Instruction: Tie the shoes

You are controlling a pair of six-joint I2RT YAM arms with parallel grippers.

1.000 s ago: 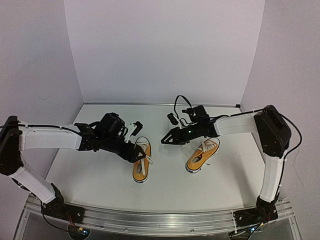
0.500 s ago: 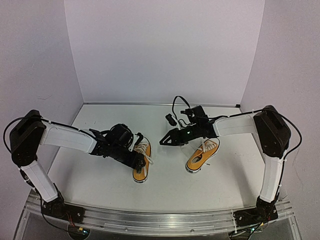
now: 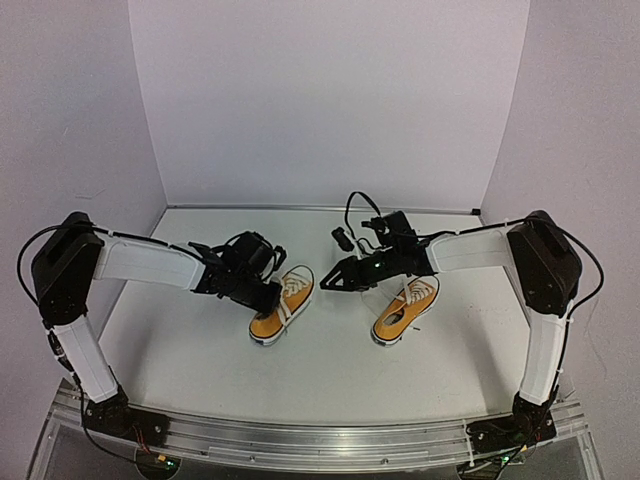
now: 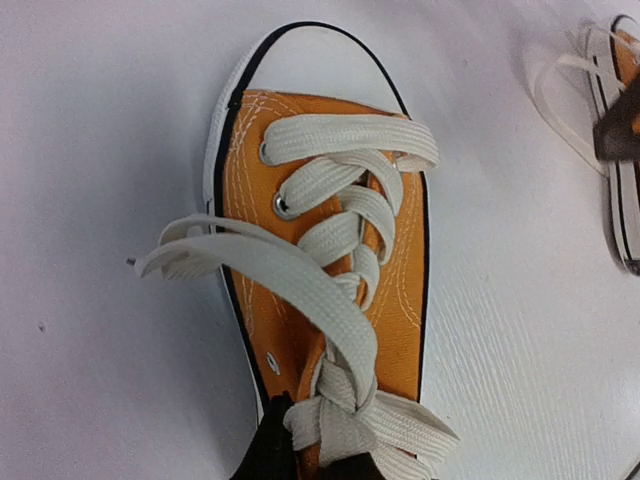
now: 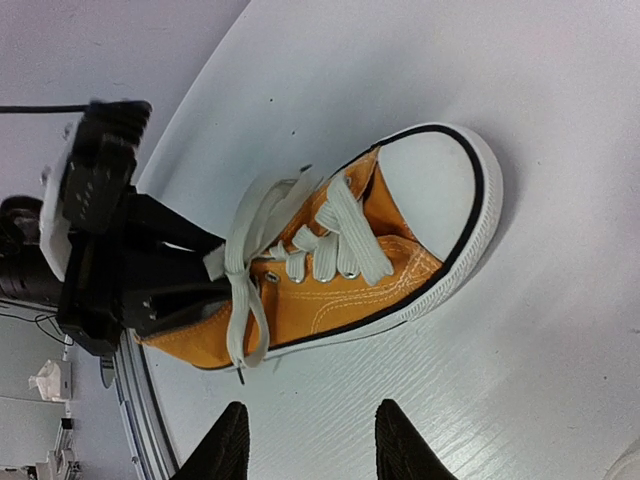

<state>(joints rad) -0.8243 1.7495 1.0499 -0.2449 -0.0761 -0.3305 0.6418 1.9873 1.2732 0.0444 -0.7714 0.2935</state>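
Observation:
Two orange-yellow shoes with white laces lie on the white table. The left shoe [image 3: 281, 306] [image 4: 330, 250] lies slanted, toe toward the back right. My left gripper [image 3: 271, 297] [image 4: 312, 458] is shut on the crossed laces [image 4: 345, 405] at the top of its tongue, and a loose lace loop [image 4: 230, 250] trails to the left. The right shoe [image 3: 405, 308] [image 4: 625, 160] lies apart, untouched. My right gripper [image 3: 324, 281] [image 5: 312, 440] hovers open just right of the left shoe [image 5: 340, 270], with nothing between its fingers.
White walls close in the table [image 3: 330, 370] at the back and on both sides. A metal rail [image 3: 320, 440] runs along the near edge. The left arm's black wrist [image 5: 100, 240] sits over the shoe's heel end in the right wrist view.
My left gripper went from open to shut on the left shoe's laces. That shoe has swung so its toe points more to the right. The right arm has barely moved.

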